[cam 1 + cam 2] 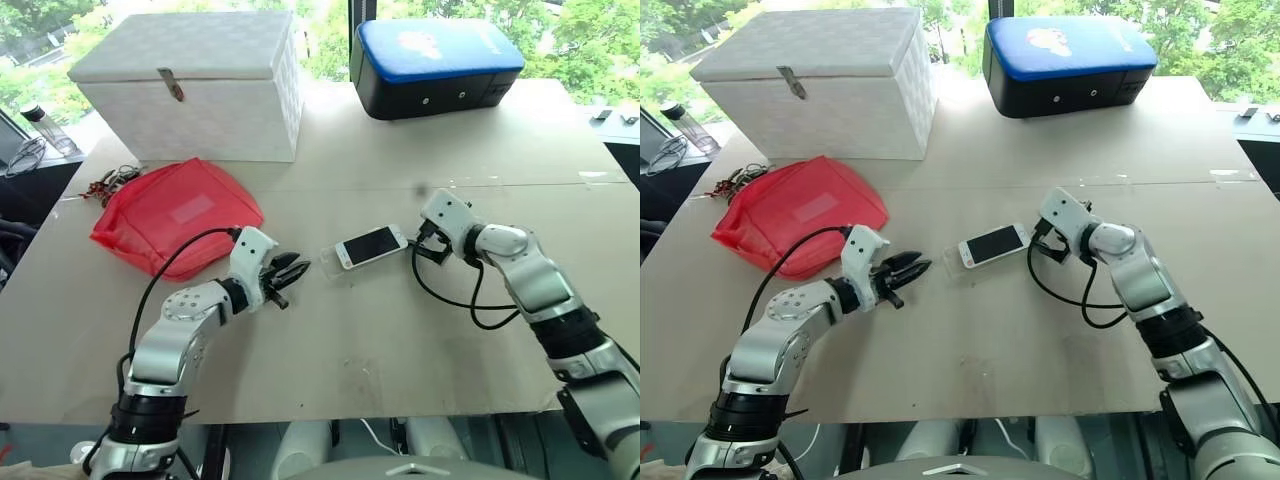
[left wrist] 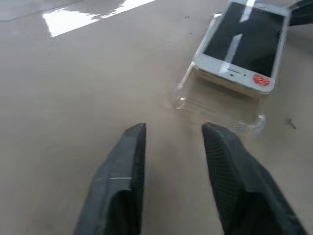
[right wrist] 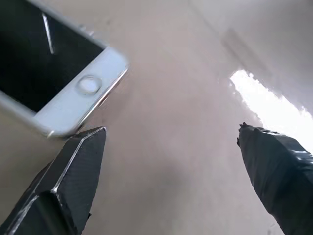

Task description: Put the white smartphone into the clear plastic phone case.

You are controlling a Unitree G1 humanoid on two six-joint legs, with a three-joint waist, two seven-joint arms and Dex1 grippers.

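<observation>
The white smartphone (image 1: 371, 245) lies screen up in the middle of the table. Its left end rests over the clear plastic phone case (image 2: 221, 106), whose rim sticks out past the phone (image 2: 242, 44) toward my left gripper. My left gripper (image 1: 296, 274) hovers a short way left of the case, its fingers (image 2: 131, 161) narrowly parted with nothing between them. My right gripper (image 3: 171, 137) is at the phone's right end, wide open, one fingertip (image 3: 88, 147) close beside the home-button corner (image 3: 88, 83). I cannot tell whether it touches.
A red pouch (image 1: 175, 215) lies behind my left arm, with keys (image 1: 115, 180) beside it. A white box (image 1: 190, 85) and a blue-topped black case (image 1: 435, 65) stand at the back. A bottle (image 1: 45, 125) is off the far left edge.
</observation>
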